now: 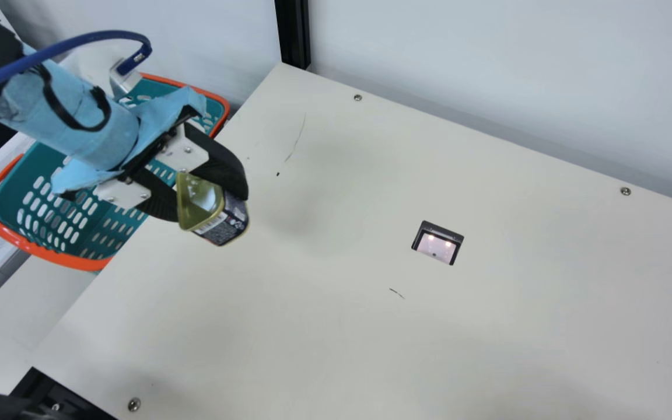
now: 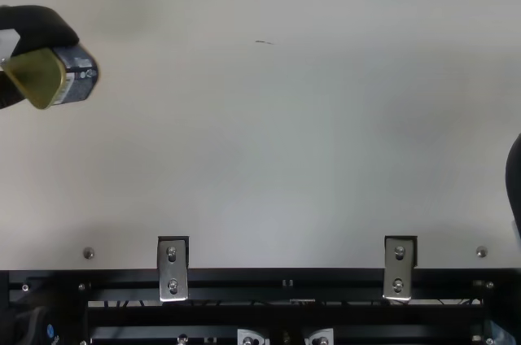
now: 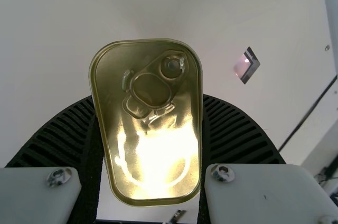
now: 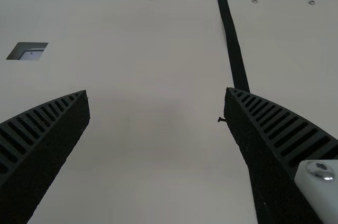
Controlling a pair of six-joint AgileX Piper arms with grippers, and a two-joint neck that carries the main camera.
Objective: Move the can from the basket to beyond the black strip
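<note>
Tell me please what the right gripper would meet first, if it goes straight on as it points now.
Probably the table: its surface lies ahead of the open right gripper, though depth is unclear in its wrist view.

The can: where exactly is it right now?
In the main view's left half, the can is held up in the left gripper, over the cream table, just right of the orange-rimmed basket.
</note>
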